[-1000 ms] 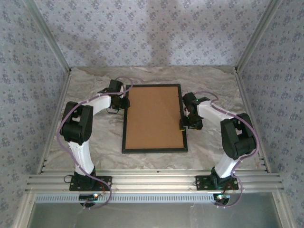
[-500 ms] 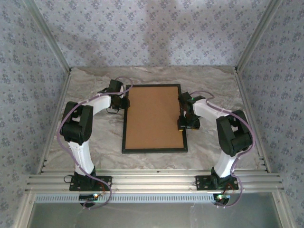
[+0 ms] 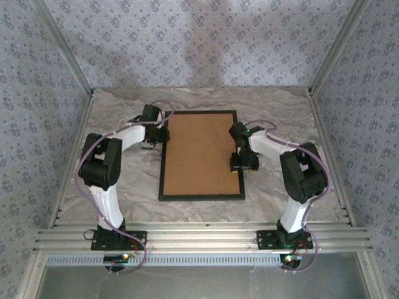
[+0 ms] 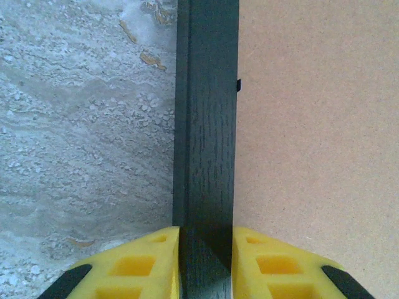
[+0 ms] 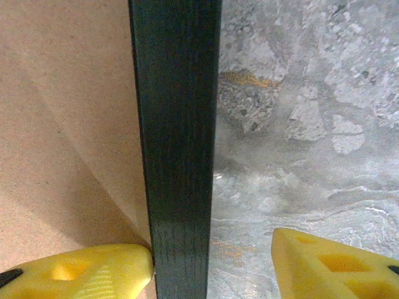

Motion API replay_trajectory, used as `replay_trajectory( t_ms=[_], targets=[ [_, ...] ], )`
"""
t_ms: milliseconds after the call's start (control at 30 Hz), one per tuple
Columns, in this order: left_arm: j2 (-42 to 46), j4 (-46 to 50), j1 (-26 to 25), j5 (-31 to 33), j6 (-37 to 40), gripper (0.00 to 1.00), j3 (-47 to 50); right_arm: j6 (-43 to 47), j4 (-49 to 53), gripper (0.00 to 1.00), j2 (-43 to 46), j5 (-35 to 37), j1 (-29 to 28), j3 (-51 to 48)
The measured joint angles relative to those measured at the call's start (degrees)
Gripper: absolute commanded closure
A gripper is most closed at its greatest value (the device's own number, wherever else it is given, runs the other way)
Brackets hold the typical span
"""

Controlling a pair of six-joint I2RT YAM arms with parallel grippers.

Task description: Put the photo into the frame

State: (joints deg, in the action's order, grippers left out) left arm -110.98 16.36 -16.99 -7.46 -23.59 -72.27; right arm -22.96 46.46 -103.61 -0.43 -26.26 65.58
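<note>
The frame (image 3: 201, 197) lies flat in the middle of the table, a thin black rectangle filled by a plain brown backing board (image 3: 201, 152). My left gripper (image 3: 164, 132) is shut on the frame's left bar near the far corner. In the left wrist view both yellow fingers (image 4: 156, 265) press the black bar (image 4: 206, 124). My right gripper (image 3: 240, 163) straddles the right bar (image 5: 177, 124) and is open. Its left finger (image 5: 93, 271) rests against the bar's inner side over the board, and its right finger (image 5: 330, 265) stands well apart over the table. The photo is out of view.
The marble-patterned tabletop (image 3: 124, 180) surrounds the frame. Metal rails (image 3: 199, 240) run along the near edge, and patterned walls (image 3: 37, 124) close in the left, right and back.
My right arm has moved slightly left, its gripper still over the frame's right bar. The frame has shifted slightly left. The left gripper keeps its hold.
</note>
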Motion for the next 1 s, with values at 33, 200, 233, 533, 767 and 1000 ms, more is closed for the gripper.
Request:
replay_trajectory(
  t_ms=[33,200,233,533,767,1000],
  targets=[
    [0.0,0.0,0.0,0.0,0.0,0.74,0.0,0.0,0.0,0.39,0.0,0.0,0.0,0.0],
    [0.1,-0.1,0.0,0.0,0.0,0.74,0.1,-0.2,0.0,0.39,0.1,0.0,0.0,0.0],
    [0.1,-0.1,0.0,0.0,0.0,0.74,0.1,-0.2,-0.2,0.39,0.2,-0.1,0.0,-0.1],
    [0.2,0.0,0.0,0.4,0.0,0.74,0.1,0.3,0.2,0.39,3.0,-2.6,2.6,-0.6],
    [0.4,0.8,0.1,-0.3,0.0,0.74,0.2,2.0,-0.2,0.38,6.6,-3.7,7.1,-0.3],
    [1.0,3.0,0.1,-0.5,0.2,0.72,0.2,3.1,-3.0,0.37,9.5,-6.4,14.4,3.7]
  ],
)
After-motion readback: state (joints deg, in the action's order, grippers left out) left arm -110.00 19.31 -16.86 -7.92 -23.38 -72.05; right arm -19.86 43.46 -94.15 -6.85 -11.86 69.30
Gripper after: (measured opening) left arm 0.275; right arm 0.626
